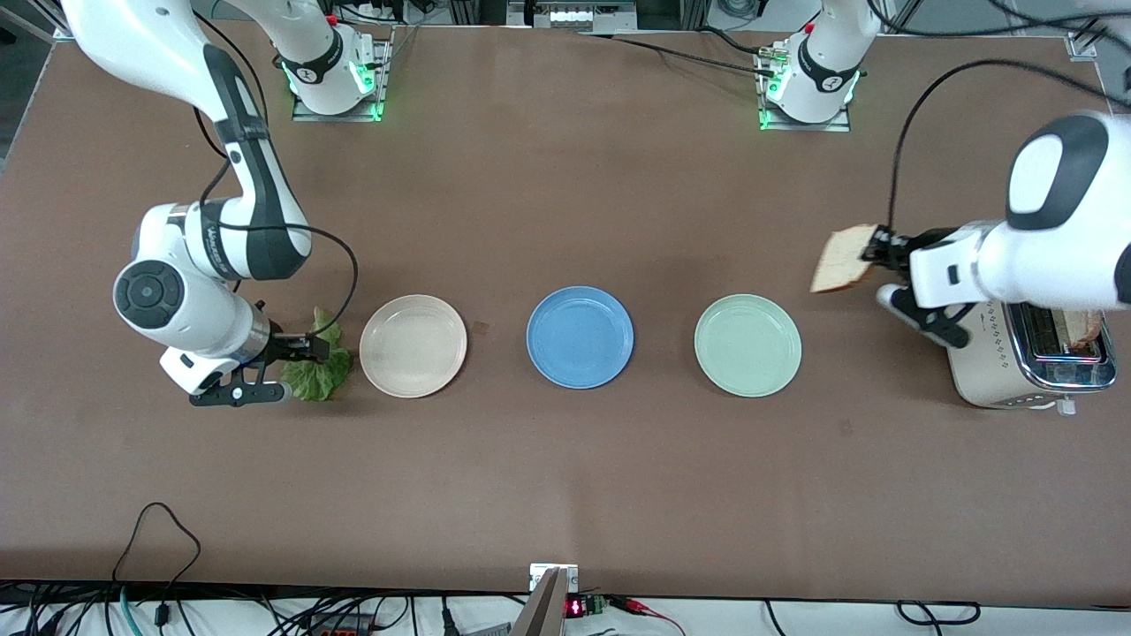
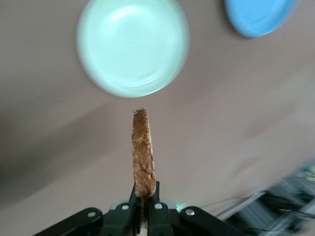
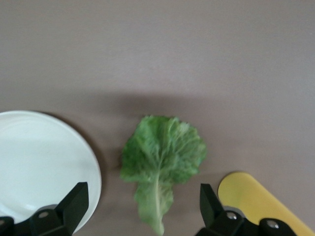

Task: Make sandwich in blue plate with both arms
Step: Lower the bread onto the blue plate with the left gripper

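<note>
My left gripper [image 1: 877, 251] is shut on a tan toasted bread slice [image 1: 842, 259] and holds it in the air, over the table between the pale green plate and the toaster. The left wrist view shows the slice edge-on [image 2: 142, 152] between the shut fingers [image 2: 144, 196]. The blue plate [image 1: 580, 336] lies bare at mid-table and shows in the left wrist view [image 2: 258, 14]. A green lettuce leaf [image 1: 318, 369] lies on the table beside the beige plate. My right gripper [image 1: 287, 369] is open over its stem end; the leaf [image 3: 162, 157] lies between the spread fingers [image 3: 75, 200].
A beige plate [image 1: 413, 345] lies toward the right arm's end and a pale green plate [image 1: 747, 345] toward the left arm's end, both bare. A toaster [image 1: 1007, 371] with a second slice [image 1: 1083, 325] in it stands under the left arm. A yellow flat thing [image 3: 261, 201] lies by the lettuce.
</note>
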Controlling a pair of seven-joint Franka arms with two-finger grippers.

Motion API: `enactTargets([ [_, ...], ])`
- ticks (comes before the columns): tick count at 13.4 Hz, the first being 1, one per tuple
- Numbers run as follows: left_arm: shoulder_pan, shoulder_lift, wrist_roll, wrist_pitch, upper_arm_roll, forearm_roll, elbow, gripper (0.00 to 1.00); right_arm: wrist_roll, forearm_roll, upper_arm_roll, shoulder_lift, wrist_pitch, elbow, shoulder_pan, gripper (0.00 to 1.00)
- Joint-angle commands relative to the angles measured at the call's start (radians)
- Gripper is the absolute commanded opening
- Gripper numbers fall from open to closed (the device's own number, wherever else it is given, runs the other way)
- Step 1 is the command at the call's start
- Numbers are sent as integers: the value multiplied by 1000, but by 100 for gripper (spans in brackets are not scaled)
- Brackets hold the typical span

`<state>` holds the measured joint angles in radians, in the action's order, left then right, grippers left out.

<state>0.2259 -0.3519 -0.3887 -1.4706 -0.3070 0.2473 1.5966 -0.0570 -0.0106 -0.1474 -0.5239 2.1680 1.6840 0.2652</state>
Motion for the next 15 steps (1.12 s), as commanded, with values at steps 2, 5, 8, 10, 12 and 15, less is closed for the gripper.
enactTargets([
  [2,-34,-73,30,-141,-10,376,72,1,0,-6,6,-99,81,-11,-24,100],
  [5,-97,-82,16,-426,-75,627,189,0,-3,-43,6,-143,91,-10,-24,100],
  [8,-196,-165,2,-633,-102,797,209,0,14,-71,6,-185,140,-7,-18,100],
  [10,-253,-215,-100,-755,-103,866,207,0,17,-63,6,-194,154,-6,-24,100],
  [12,-290,-271,-191,-830,-103,933,201,0,19,-60,5,-203,156,-6,-14,95],
  [15,-312,-311,-236,-889,-103,971,198,0,19,-58,6,-205,151,-6,-14,35],
])
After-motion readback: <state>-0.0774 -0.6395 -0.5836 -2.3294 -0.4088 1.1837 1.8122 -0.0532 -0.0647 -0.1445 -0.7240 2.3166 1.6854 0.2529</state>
